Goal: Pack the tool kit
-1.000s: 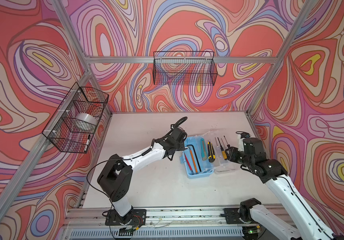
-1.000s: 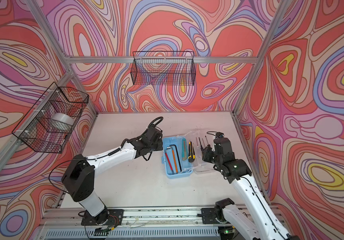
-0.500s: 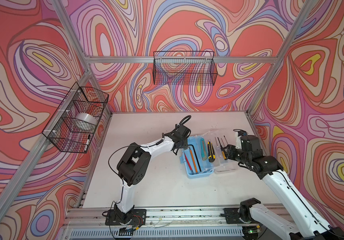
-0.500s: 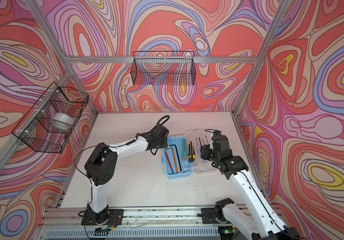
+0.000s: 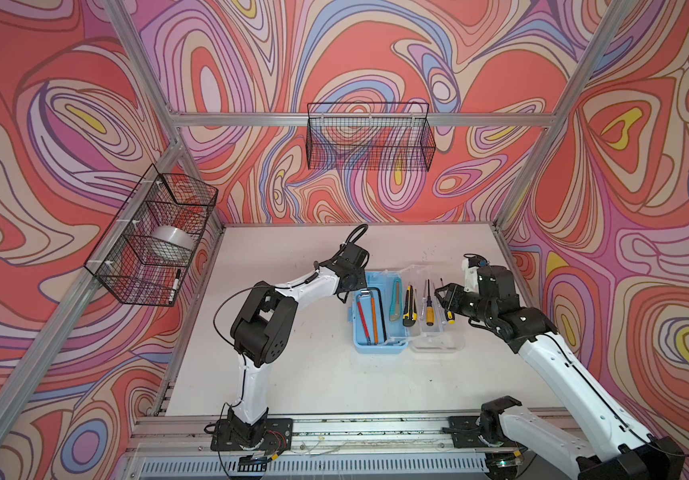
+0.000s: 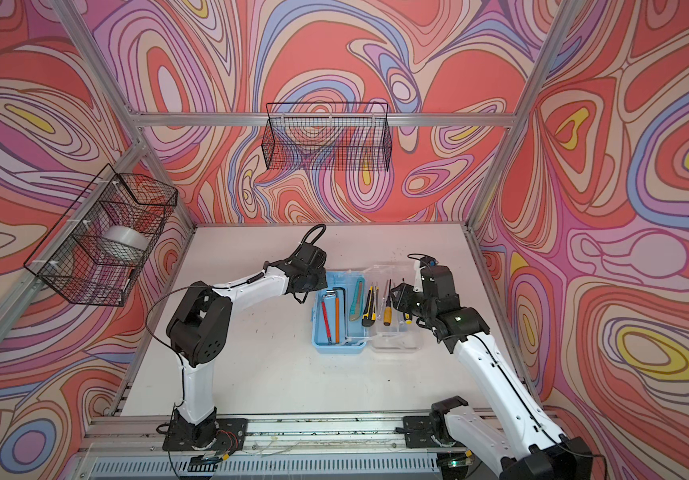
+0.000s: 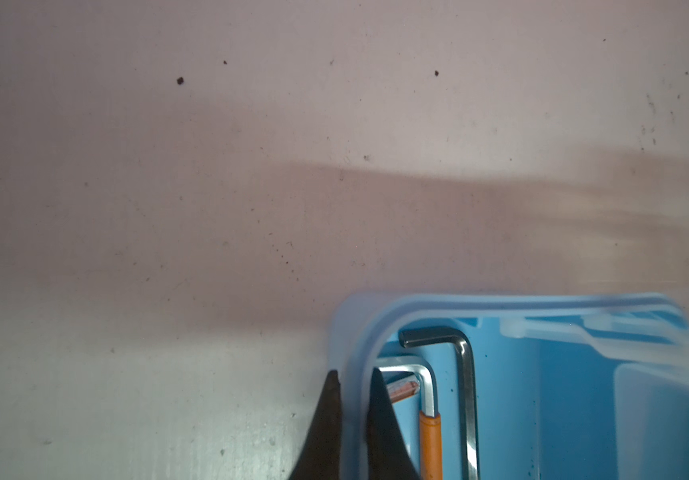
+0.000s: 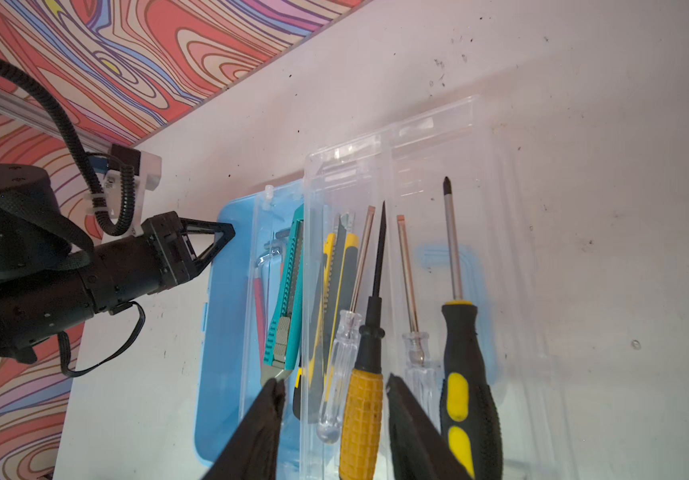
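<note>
Open and flat on the white, speckled worktop [image 5: 313, 374], right of centre in both top views: the tool kit [image 5: 378, 348], a shallow light-blue plastic box with rounded corners. Beside it on the right, hinged to it, a glossy clear lid [image 5: 438, 341]. Inside the box, a dark hex key [image 7: 465, 374] and a bright hex key [image 7: 425, 382] with a slim orange handle, both L-shaped steel, next to a red stick [image 5: 361, 318]. Along the seam between box and lid, a ribbed teal utility knife [image 8: 286, 291] and a yellow-and-black utility knife [image 8: 336, 291]. In the lid, thin-shafted tools:
- clear-handled screwdrivers [image 8: 340, 353]
- an orange-handled tool [image 8: 361, 409] with a knurled grip and a black tapering shaft
- a black-and-yellow screwdriver [image 8: 469, 374] with a bulbous handle

Pinched tight on the box's left wall near its far corner, the left gripper [image 7: 354, 399], one black finger outside and one inside, thin blue rim squeezed between. Partly apart over the handle ends, the right gripper [image 8: 332, 386], straddling a clear handle and the orange one. No contact with either.

Broad white worktop in front of the kit and to its left. Less room on the right, between the lid's outer edge and the worktop's edge, with the right arm reaching in there.
</note>
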